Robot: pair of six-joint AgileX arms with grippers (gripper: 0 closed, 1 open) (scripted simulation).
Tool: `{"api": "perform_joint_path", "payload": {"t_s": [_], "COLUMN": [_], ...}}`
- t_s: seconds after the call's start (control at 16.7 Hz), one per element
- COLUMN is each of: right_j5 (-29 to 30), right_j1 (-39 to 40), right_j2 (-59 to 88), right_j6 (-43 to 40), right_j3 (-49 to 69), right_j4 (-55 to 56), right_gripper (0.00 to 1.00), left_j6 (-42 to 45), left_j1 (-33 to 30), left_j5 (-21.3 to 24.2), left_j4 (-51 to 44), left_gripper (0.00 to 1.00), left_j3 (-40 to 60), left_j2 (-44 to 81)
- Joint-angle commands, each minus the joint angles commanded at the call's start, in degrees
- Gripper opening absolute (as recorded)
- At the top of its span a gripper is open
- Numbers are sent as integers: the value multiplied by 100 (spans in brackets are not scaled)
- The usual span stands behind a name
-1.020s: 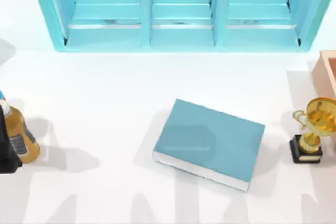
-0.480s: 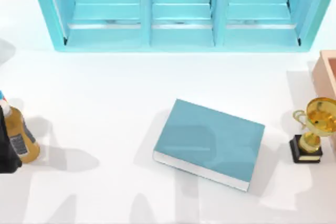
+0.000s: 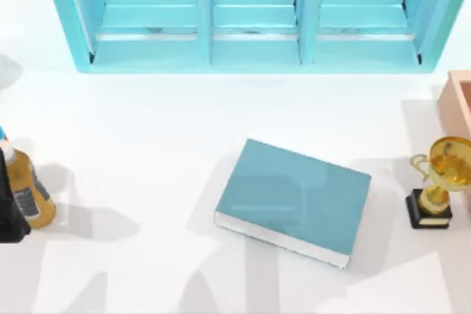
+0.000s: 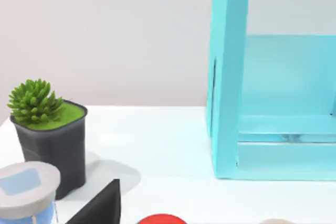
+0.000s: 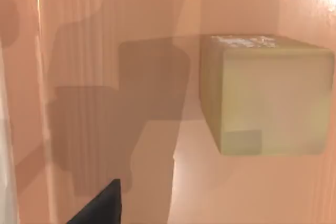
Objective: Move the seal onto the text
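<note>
Top view has the book (image 3: 294, 201) flat on the white bench (image 3: 147, 137), a little right of centre, its cover bare and its white page edge facing the near side. A trophy (image 3: 440, 182) stands well apart to its right, with the corner of an orange-pink box (image 3: 460, 101) cut off at the frame edge just behind it. On the far left an amber bottle (image 3: 29, 190) is partly cut off; its label print is too small to read. A teal shelf (image 3: 254, 16) spans the back.

Right wrist view looks into the orange-pink box (image 5: 105, 103), where a tan block, apparently the seal (image 5: 265, 95), sits against the wall; pale marks on its top cannot be made out. Whether either arm's jaws are released or clenched I cannot tell.

Left wrist view catches a potted succulent (image 4: 47, 129) and the shelf's end (image 4: 228, 77).
</note>
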Motion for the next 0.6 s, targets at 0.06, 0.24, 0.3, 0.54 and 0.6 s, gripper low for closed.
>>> {"api": "perform_joint_path", "payload": {"t_s": [0.06,0.24,0.3,0.54,0.6], "right_j5": [3,11,13,13,13], "right_j1": [-51,-158,-177,-185,-155], "right_j2": [322,961,1063,1111,1095], "right_j6": [-50,-153,-170,-178,-172], "right_j3": [284,873,975,1026,1010], "right_j4": [-212,-649,-722,-756,-742], "right_gripper": [100,100,100,100,100], "left_j6": [0,0,0,0,0], "left_j1": [0,0,0,0,0], "left_j5": [0,0,0,0,0], "left_j4": [0,0,0,0,0], "left_gripper": [100,100,100,100,100], "left_j3": [0,0,0,0,0], "left_j2": [0,0,0,0,0]}}
